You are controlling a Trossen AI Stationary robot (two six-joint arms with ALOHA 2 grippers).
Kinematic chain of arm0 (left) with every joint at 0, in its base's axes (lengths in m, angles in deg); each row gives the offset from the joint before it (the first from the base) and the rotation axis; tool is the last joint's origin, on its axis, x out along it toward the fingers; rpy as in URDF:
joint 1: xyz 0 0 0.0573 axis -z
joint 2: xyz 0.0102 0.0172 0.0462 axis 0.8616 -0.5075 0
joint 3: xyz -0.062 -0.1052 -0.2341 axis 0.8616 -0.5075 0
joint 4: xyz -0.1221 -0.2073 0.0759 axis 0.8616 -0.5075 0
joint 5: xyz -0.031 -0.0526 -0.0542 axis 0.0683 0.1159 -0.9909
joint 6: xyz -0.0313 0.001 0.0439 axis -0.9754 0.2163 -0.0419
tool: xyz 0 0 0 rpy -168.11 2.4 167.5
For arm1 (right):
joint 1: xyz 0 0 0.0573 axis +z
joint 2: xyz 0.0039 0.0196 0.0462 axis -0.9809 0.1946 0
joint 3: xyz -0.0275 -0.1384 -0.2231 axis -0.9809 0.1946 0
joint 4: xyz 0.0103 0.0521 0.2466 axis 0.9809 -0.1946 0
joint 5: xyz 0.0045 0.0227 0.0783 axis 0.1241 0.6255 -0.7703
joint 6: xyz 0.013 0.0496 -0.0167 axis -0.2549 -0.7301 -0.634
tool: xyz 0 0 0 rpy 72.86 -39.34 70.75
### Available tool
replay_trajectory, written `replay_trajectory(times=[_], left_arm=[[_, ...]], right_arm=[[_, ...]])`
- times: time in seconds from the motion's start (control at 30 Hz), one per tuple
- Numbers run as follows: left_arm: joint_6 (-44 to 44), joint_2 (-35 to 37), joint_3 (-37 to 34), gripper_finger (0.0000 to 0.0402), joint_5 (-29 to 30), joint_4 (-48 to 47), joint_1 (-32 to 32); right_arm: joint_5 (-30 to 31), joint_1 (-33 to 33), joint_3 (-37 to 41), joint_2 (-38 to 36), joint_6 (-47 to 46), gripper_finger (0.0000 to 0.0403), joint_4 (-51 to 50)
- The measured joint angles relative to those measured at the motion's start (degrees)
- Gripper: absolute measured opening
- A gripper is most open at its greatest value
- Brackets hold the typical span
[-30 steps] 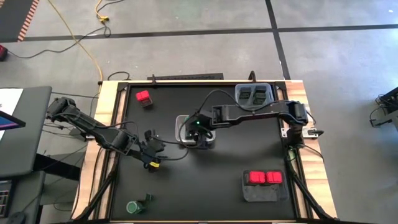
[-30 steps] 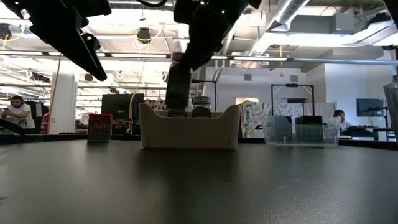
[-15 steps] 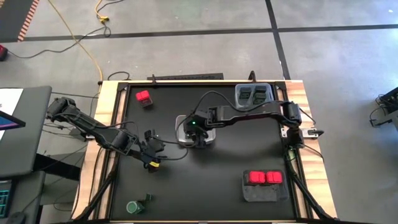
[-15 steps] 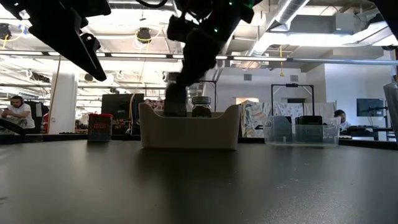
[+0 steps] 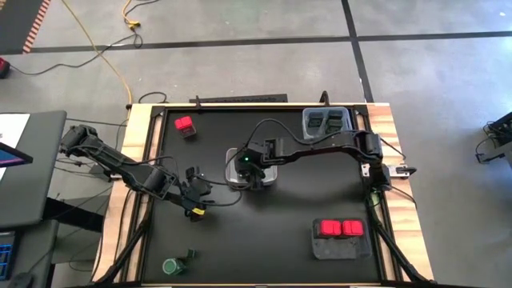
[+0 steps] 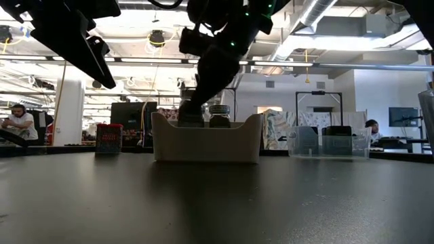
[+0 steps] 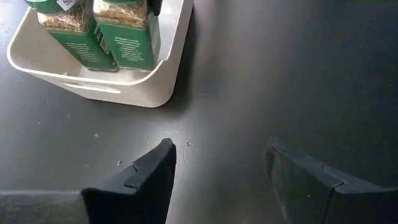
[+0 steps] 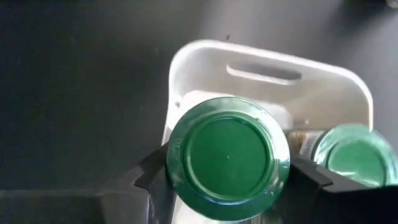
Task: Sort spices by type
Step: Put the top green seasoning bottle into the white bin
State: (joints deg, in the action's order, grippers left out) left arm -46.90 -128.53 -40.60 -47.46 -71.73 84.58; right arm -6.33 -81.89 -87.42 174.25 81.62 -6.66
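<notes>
right end effector (image 8: pixel 227 180) hides jar (image 8: pixel 227 157) body

The right gripper (image 8: pixel 227 180) is clamping its load mid-table; the left gripper (image 7: pixel 217 180) is hovering spread apart.

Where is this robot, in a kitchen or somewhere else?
Probably a big workshop or lab, not a kitchen: bare ceiling pipes, a person at a desk and a taped concrete floor around the table.

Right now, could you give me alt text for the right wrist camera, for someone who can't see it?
The right hand holds a green-lidded jar between its dark fingers, just above a white bin. A second green-lidded jar sits in the bin, which rests on a dark table.
</notes>
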Motion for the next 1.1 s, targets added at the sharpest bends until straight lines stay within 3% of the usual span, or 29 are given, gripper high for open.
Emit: replay_trajectory(times=[1.1], left_arm=[[-1.07,0.0,0.0,0.0231,0.02,0.08,0.02]], right_arm=[[-0.16,-2.1,0.04,0.02,0.62,0.0237,0.2]])
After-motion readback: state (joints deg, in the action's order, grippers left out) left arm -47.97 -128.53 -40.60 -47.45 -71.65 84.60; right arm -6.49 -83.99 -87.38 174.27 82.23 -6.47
